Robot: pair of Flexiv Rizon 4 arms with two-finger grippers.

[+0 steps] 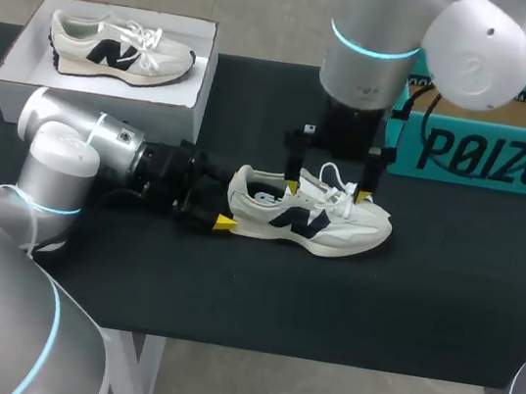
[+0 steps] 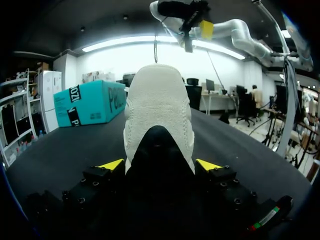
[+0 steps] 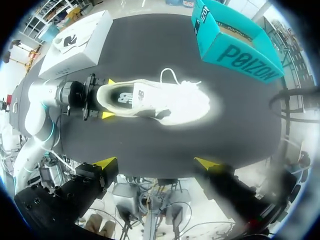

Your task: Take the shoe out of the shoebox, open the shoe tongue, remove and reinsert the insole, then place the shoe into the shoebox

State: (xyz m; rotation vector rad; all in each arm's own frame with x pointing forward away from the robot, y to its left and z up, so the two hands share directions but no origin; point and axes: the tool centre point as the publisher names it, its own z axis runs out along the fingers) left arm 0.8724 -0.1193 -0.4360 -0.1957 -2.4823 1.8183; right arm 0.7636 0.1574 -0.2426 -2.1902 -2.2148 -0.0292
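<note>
Left claw [image 2: 159, 165] clamps shoe [image 1: 309, 222] heel on table [image 1: 229, 291], well off its edges; right claw [image 3: 156, 163] spread above.

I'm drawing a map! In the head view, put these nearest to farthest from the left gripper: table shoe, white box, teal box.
From the left gripper:
1. Shoe, heel between its fingers.
2. White box, behind it, far left.
3. Teal box, far right.

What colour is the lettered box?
Teal box, black lettering; clearest in the head view.
</note>
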